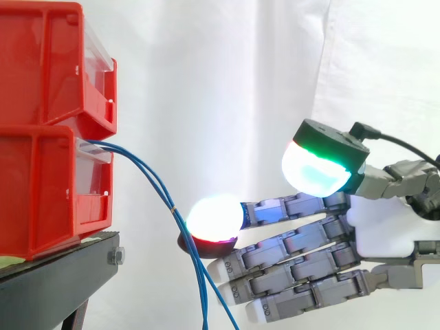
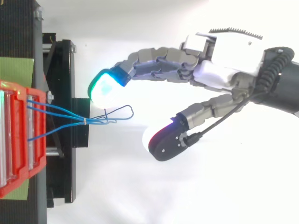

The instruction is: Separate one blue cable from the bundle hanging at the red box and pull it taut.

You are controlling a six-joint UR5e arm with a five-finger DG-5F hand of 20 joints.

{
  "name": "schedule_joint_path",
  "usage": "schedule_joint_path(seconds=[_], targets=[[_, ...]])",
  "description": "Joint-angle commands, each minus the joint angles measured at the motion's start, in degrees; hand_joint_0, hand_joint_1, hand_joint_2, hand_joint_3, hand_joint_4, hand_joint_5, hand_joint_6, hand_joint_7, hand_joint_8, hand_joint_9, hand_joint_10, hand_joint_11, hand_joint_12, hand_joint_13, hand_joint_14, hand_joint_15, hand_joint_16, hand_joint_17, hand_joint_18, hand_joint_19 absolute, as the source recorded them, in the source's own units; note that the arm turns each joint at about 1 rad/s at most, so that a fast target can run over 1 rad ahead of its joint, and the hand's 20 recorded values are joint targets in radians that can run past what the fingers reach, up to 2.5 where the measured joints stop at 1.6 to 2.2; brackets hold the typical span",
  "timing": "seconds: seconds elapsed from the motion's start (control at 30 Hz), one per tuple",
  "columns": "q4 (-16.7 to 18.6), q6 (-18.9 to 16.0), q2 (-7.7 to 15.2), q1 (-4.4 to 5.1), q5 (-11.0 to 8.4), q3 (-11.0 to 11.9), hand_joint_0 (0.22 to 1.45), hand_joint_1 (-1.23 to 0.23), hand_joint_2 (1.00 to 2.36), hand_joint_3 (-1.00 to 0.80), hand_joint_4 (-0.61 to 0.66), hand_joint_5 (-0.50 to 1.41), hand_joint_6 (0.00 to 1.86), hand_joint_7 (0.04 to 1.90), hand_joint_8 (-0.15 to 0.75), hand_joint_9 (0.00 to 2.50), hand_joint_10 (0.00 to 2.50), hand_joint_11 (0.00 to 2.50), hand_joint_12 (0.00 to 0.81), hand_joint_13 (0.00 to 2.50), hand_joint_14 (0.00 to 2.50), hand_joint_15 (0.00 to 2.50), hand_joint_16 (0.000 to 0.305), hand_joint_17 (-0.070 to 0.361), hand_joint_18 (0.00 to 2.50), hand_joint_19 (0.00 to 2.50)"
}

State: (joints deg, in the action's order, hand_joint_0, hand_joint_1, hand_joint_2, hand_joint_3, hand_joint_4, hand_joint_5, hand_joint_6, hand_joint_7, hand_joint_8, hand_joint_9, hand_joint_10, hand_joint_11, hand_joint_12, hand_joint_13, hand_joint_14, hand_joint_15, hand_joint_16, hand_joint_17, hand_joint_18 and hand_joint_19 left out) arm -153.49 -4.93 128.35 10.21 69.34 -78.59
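Two glossy, ribbed red plastic bins are sitting stacked at the left on a matte black metal stand, and the lower one is showing a clear front panel. From that lower bin the bundle of thin blue cables is arching out and down to the right, well clear of the stand. A small tie is pinching the smooth strands together before they hang almost straight down. In the top view the strands are fanning from the bin to the tie and are curling into a loose loop beyond it. The hand is reaching in from the right with its segmented grey fingers nearly straight and its thumb held well apart, so it is standing wide and gripping nothing. One rounded fingertip, glowing white above a dark red underside, is hovering right beside the cables just past the tie; whether it is touching them cannot be told. The bulbous thumb pad is glowing white and green under a black cap. A creased white curtain is hanging behind.
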Motion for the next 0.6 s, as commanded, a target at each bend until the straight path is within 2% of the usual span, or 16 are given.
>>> schedule_joint_path(seconds=[0.0,0.13,0.17,0.33,0.4,0.57], targets=[[1.08,0.10,0.76,0.16,0.36,0.46,0.58,-0.89,1.00,-0.50,0.23,-0.23,0.50,0.75,0.264,0.29,0.00,0.00,0.229,0.22,0.00,0.00,0.022,0.050,0.11,0.00],[1.26,0.01,2.60,0.16,1.76,0.63,0.58,-0.88,1.00,-0.50,0.24,-0.23,0.50,0.76,0.266,0.30,0.00,0.00,0.232,0.23,0.00,0.00,0.022,0.050,0.11,0.00],[1.87,-0.08,3.92,0.16,1.94,1.69,0.58,-0.88,1.00,-0.50,0.24,-0.23,0.50,0.75,0.267,0.30,0.00,0.00,0.233,0.24,0.00,0.00,0.022,0.050,0.11,0.00],[1.35,-0.87,7.44,-0.11,2.29,5.99,0.58,-0.87,1.00,-0.50,0.25,-0.22,0.50,0.76,0.275,0.32,0.00,0.00,0.236,0.25,0.00,0.00,0.022,0.050,0.13,0.00],[1.35,-0.96,7.52,-0.11,3.17,6.70,0.57,-0.84,1.00,-0.50,0.26,-0.22,0.50,0.76,0.279,0.34,0.00,0.00,0.238,0.26,0.00,0.00,0.023,0.051,0.14,0.00],[1.61,-0.87,7.52,0.60,3.87,6.87,0.56,-0.79,1.00,-0.50,0.28,-0.20,0.50,0.79,0.296,0.40,0.00,0.00,0.241,0.30,0.00,0.00,0.023,0.052,0.18,0.00]])
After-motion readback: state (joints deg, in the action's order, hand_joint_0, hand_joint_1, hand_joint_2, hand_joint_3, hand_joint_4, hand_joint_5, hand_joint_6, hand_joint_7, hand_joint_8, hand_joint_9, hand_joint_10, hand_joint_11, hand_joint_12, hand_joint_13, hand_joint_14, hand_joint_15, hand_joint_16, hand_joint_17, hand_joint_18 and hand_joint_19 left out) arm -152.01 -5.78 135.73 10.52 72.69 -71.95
